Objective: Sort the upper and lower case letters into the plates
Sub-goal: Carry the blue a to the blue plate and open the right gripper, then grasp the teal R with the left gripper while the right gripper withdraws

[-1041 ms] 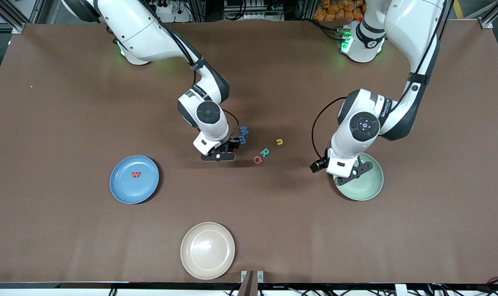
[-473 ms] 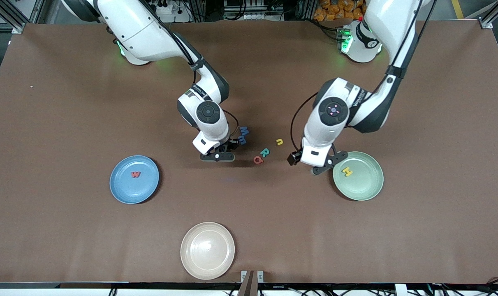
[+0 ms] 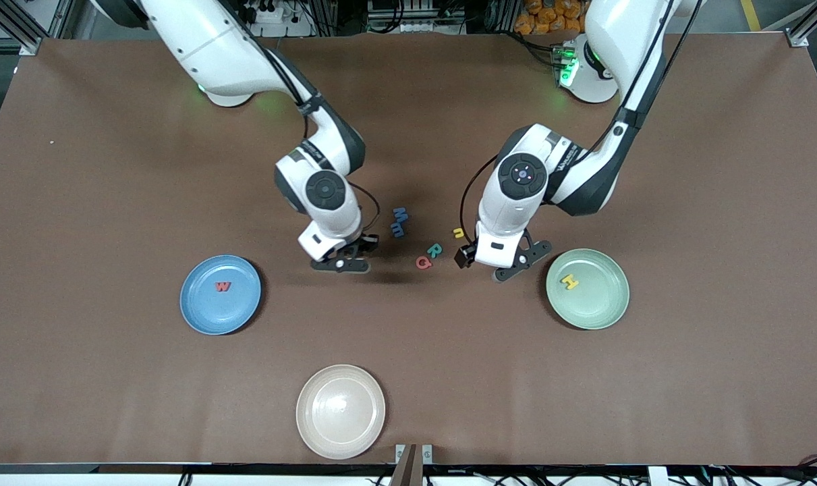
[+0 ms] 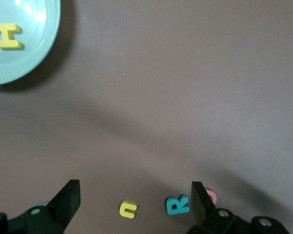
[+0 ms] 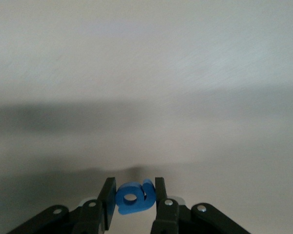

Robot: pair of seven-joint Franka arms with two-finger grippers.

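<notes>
My right gripper is shut on a small blue letter with a round hole, held over bare table between the letter pile and the blue plate. That plate holds a red W. My left gripper is open and empty, over the table between the pale green plate and the loose letters. A yellow H lies in the green plate. Loose on the table are a blue M, blue m, teal R, red round letter and yellow n.
A cream-white plate sits bare near the table's front edge. The left wrist view shows the green plate with the H, plus the yellow n and teal R near its open fingers.
My left gripper moved off the green plate toward the loose letters, uncovering the yellow H in it. My right gripper shifted slightly toward the blue plate.
</notes>
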